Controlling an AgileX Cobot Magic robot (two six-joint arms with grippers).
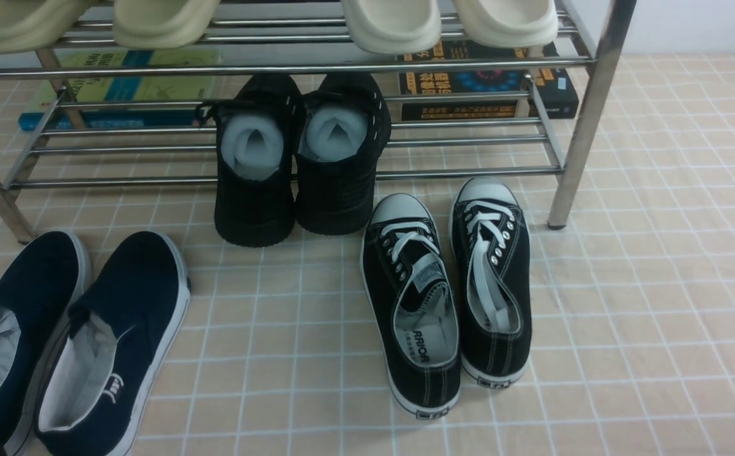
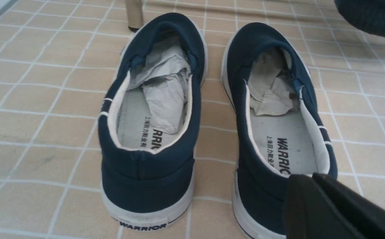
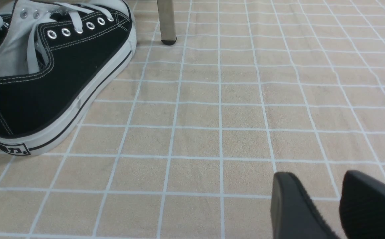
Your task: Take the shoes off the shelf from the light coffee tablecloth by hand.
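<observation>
The shoes, a navy slip-on pair with white soles, rest side by side on the light coffee tablecloth (image 1: 658,285) at the front left, one (image 1: 12,329) beside the other (image 1: 120,329). Crumpled paper fills their toes. In the left wrist view my left gripper (image 2: 306,176) has its fingers pressed together at the heel rim of the right-hand shoe (image 2: 262,189), next to the left-hand one (image 2: 146,166). My right gripper (image 3: 318,176) hangs open over bare cloth. The shelf (image 1: 278,66), a steel-tube rack, stands behind. Neither gripper shows in the front view.
Black foam-stuffed shoes (image 1: 253,190) lean off the rack's lowest tier. Black lace-up sneakers (image 1: 411,297) lie mid-cloth, near my right gripper (image 3: 46,93). Cream slippers (image 1: 392,25) sit on the upper tier, with books (image 1: 487,82) behind. A rack leg (image 3: 166,20) stands beyond.
</observation>
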